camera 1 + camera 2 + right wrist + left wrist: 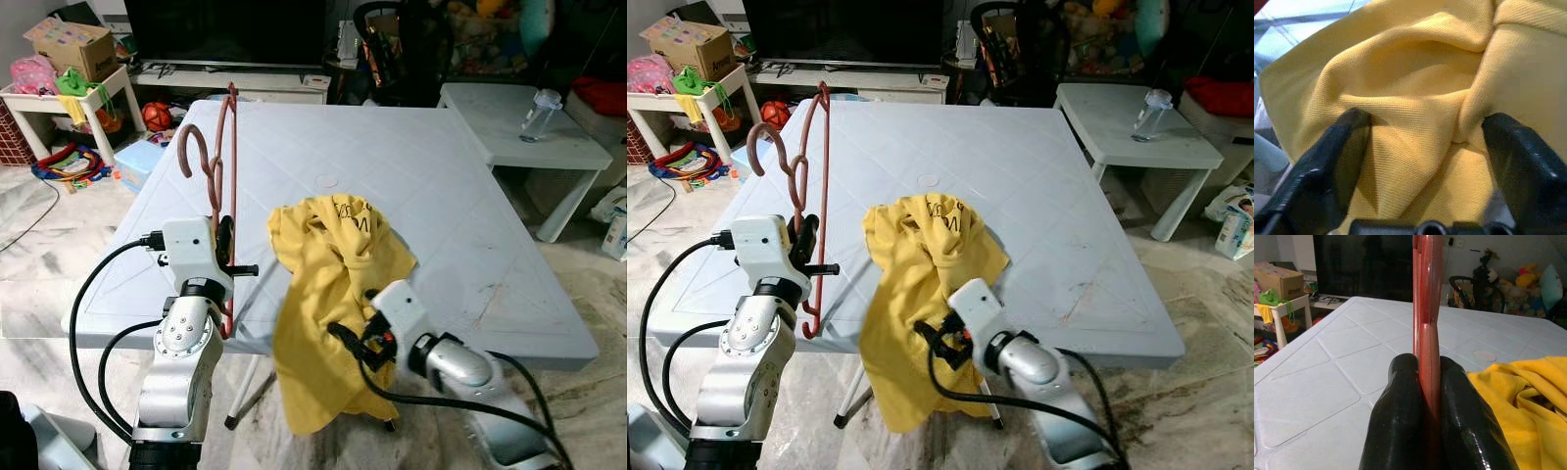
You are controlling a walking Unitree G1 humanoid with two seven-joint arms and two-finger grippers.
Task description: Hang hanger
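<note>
My left gripper is shut on a red hanger and holds it upright over the front left part of the pale blue table, hook uppermost. A yellow shirt lies crumpled near the table's front edge, and half of it hangs over that edge. At the shirt, by the table's front edge, is my right gripper. It is open, and its black fingers stand wide apart on either side of a fold of the yellow cloth.
A small white table with a clear bottle stands at the right. Behind the big table are a TV stand and a dark chair. Toys and a low white table with a box are at the left.
</note>
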